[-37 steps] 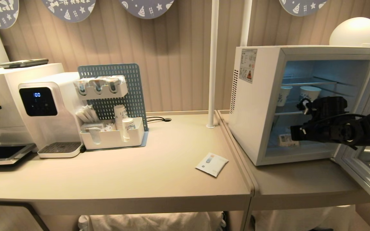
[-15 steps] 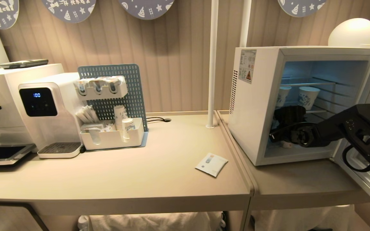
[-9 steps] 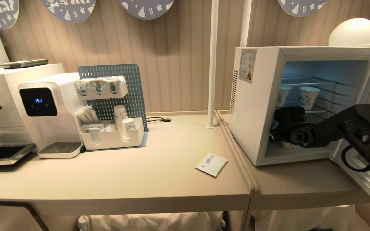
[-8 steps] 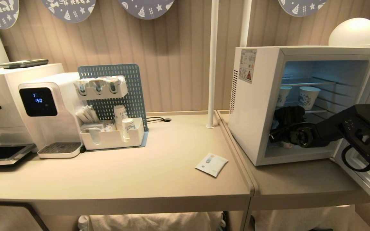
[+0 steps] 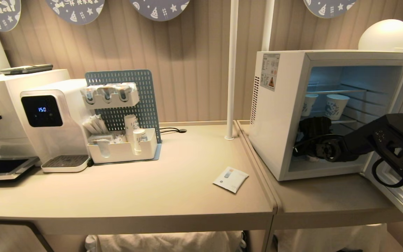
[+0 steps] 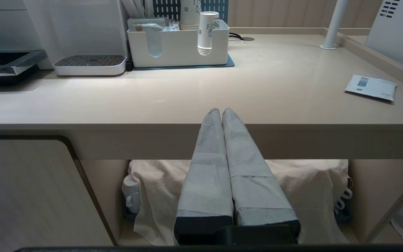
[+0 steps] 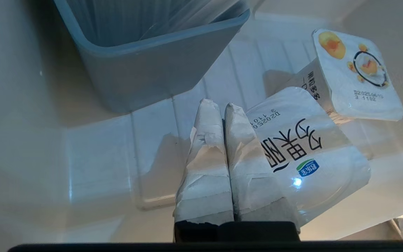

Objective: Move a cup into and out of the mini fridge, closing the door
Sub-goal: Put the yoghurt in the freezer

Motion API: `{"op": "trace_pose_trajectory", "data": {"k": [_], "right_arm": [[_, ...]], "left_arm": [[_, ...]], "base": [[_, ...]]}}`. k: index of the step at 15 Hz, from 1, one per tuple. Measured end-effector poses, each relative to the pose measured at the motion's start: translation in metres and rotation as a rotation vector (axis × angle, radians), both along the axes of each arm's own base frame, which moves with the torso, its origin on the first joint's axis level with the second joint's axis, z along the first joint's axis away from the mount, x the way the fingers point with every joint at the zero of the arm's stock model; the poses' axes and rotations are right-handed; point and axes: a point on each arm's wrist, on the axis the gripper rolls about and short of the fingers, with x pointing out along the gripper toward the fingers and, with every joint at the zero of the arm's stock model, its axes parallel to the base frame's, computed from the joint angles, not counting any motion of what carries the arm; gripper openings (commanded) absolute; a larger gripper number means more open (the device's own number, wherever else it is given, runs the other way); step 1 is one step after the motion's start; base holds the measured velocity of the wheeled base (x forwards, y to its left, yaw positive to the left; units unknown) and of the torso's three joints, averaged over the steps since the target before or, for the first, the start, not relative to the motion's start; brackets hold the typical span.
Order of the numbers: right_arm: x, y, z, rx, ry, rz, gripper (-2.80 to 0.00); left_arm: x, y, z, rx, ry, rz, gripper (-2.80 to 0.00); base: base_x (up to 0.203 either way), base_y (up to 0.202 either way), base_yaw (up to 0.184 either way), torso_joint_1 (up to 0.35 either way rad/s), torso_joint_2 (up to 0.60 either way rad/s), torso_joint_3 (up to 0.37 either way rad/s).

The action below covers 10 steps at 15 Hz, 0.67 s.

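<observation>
The right end effector [image 7: 219, 105], pinched shut and empty, reaches low inside the open mini fridge [image 5: 282, 115], beside a yogurt cup [image 7: 306, 154], seemingly lining up a grasp.

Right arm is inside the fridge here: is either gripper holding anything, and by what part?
Nothing is held. The right gripper is shut and empty beside a yogurt cup; the left gripper is shut, parked in front of the table edge.

The boxy white mini fridge [image 5: 278, 119] has smooth, matt painted walls and thin metal wire shelves [image 5: 341, 91]. The beige table top [image 5: 152, 189] is matt and smooth. The white yoghurt cup's foil lid [image 7: 310, 154] is glossy. The gripper fingers [image 7: 208, 161] carry rough, torn pale tape.
</observation>
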Motion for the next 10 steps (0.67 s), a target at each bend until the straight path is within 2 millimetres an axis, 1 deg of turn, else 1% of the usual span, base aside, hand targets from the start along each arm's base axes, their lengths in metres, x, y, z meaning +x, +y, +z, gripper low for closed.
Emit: {"op": "trace_pose_trajectory", "data": {"k": [10], "right_arm": [[0.0016,-0.0063,0.0039,0.027,-0.018,-0.027,0.00]], "left_arm": [[0.0000,0.0000,0.0000,0.000,0.000,0.000,-2.80]], "base": [[0.000,0.000,0.000,0.000,0.00,0.000]]}}
